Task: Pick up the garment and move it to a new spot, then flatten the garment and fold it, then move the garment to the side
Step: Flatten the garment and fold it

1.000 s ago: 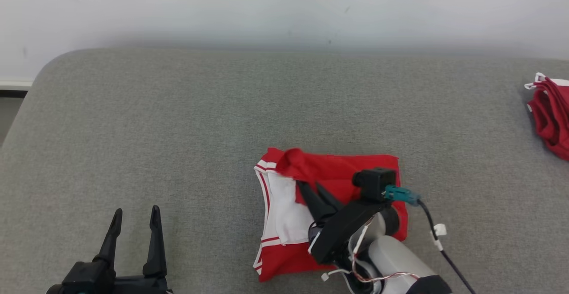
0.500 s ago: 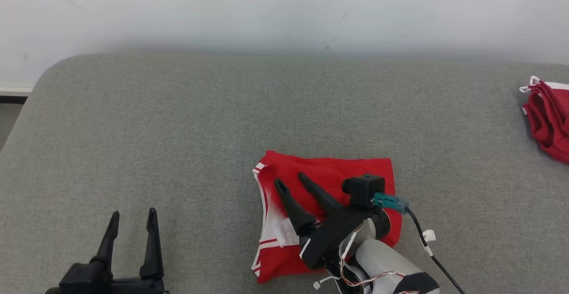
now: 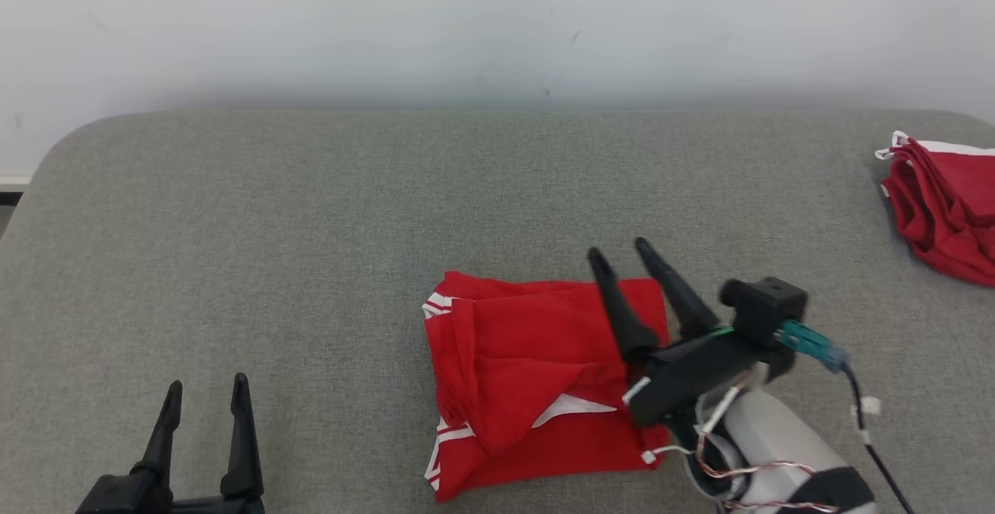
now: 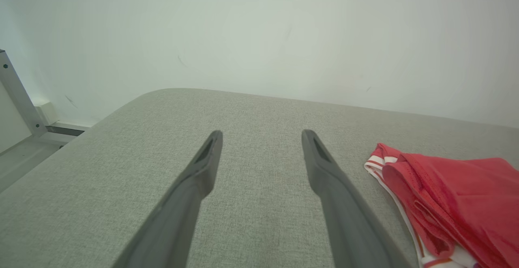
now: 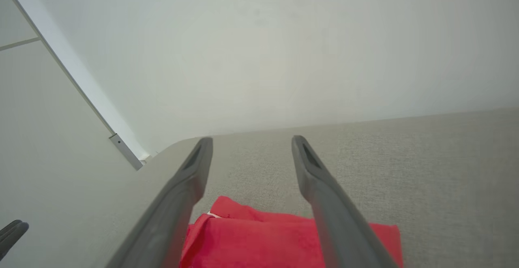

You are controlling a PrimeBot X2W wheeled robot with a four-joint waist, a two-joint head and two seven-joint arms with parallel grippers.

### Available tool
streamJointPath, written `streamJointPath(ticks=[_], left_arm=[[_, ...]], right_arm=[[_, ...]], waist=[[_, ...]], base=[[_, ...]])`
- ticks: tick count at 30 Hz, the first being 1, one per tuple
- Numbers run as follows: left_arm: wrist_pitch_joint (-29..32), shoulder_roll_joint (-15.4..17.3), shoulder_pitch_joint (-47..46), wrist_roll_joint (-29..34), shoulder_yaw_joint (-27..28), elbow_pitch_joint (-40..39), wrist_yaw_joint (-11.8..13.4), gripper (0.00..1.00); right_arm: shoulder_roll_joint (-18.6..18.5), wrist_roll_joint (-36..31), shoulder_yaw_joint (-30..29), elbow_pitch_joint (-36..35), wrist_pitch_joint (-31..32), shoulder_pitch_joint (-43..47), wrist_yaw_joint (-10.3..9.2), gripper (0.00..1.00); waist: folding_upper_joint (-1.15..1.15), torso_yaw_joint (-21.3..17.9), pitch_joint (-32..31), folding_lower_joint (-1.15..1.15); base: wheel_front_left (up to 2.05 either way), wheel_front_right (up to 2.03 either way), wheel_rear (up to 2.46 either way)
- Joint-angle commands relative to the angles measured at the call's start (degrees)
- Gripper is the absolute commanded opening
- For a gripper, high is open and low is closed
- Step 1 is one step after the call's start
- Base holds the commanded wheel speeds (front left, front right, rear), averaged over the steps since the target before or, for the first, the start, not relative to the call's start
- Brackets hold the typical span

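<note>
— Where did the garment (image 3: 536, 389) lie?
— On the grey desk (image 3: 311, 226), in the nearer half and a little right of the middle. It was red and folded into a rough rectangle. White-and-red striped trim ran along its left edge, and a slim white strip showed under a slanted flap on top.
— And the right pincer (image 3: 618, 250)?
— Open, both dark fingers spread, nothing between them. It hung over the garment's right side, pointing toward the wall (image 3: 466, 24). The tips were past the cloth's far edge and over bare desk. In the right wrist view the red cloth lay under the fingers' lower halves. Whether they touched it, I could not tell.
— The left pincer (image 3: 206, 383)?
— Open as well, and empty. It was at the lower left of the head view, over bare desk and well apart from the garment. Its wrist view had the garment off to the right of the fingers, striped edge nearest.
— Anything else on the desk?
— A second red cloth (image 3: 940, 211) with white edging, bunched at the far right and well apart from the folded one.
— And on the right arm itself?
— A black camera (image 3: 766, 300) sat on the wrist, with a teal plug (image 3: 808, 340) in its side.
</note>
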Motion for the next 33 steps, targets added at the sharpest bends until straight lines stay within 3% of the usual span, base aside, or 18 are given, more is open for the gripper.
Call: streamJointPath(ticks=[1, 7, 14, 21, 33], left_arm=[[-0.2, 0.3, 1.0, 0.1, 0.3, -0.3, 0.1, 1.00], [-0.2, 0.3, 1.6, 0.2, 0.7, -0.7, 0.1, 1.00], [-0.2, 0.2, 1.9, 0.5, 1.3, -1.3, 0.1, 1.00], [-0.2, 0.2, 2.3, 0.8, 1.9, -2.0, 0.1, 1.00], [-0.2, 0.0, 2.9, 1.3, 1.6, -2.7, 0.1, 1.00]], right_arm=[[-0.4, -0.6, -0.9, -1.2, -0.2, 1.5, -0.17, 1.00], [-2.0, -3.7, -9.4, -7.9, -0.4, 8.0, -0.17, 1.00], [0.2, -9.5, -18.2, -14.0, -0.8, 15.9, -0.17, 1.00], [3.4, -12.9, -23.2, -17.7, -0.8, 21.7, -0.17, 1.00], [5.8, -16.0, -24.9, -19.8, -0.8, 26.1, -0.17, 1.00]], waist=[[0.00, -0.3, -0.1, 0.00], [0.00, -0.9, -0.3, 0.00], [0.00, -1.5, -0.5, 0.00], [0.00, -2.3, -0.6, 0.00], [0.00, -3.6, -0.6, 0.00]], base=[[0.00, 0.00, 0.00], [0.00, 0.00, 0.00], [0.00, 0.00, 0.00], [0.00, 0.00, 0.00], [0.00, 0.00, 0.00]])
